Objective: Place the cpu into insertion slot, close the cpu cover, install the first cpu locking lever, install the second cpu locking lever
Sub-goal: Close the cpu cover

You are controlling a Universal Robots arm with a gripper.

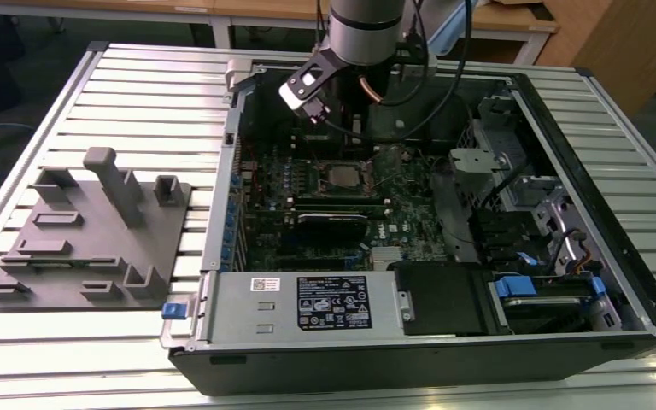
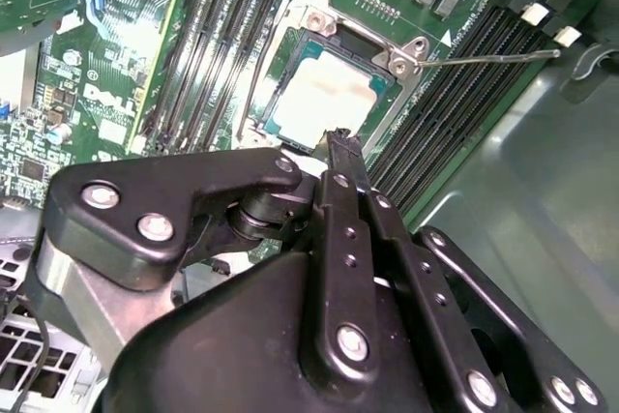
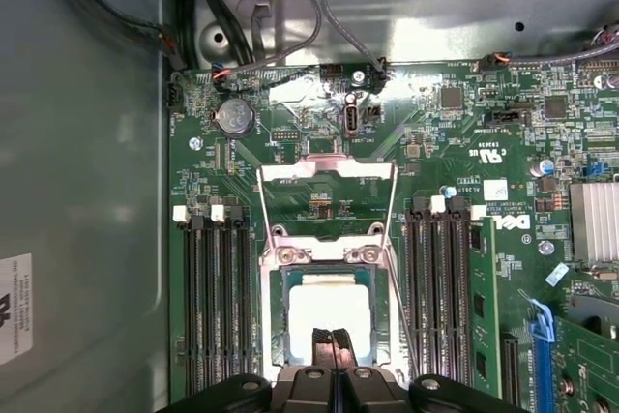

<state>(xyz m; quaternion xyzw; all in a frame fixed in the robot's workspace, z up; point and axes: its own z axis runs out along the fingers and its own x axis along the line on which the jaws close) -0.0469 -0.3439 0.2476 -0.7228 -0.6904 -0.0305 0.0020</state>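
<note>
The cpu [image 3: 329, 309] is a pale silver square lying in the insertion slot [image 3: 274, 309], seen also in the second wrist view [image 2: 324, 94] and the exterior view [image 1: 340, 177]. The cpu cover [image 3: 329, 170], a thin silvery frame, stands swung up from the socket's far edge, and green board shows through its opening. A thin wire locking lever [image 2: 488, 56] sticks out sideways from the socket corner. My gripper [image 3: 334, 338] is shut, with its black fingertips together just over the cpu's near edge [image 2: 340, 142]. Nothing is between them. In the exterior view the gripper [image 1: 359, 128] hangs inside the case above the socket.
Black memory slots [image 3: 218, 307] flank the socket on both sides. Loose cables [image 3: 280, 7] run along the case wall beyond the board. A silver power supply box [image 1: 305, 303] fills the case front. A grey fixture plate [image 1: 89, 235] lies on the table at the exterior view's left.
</note>
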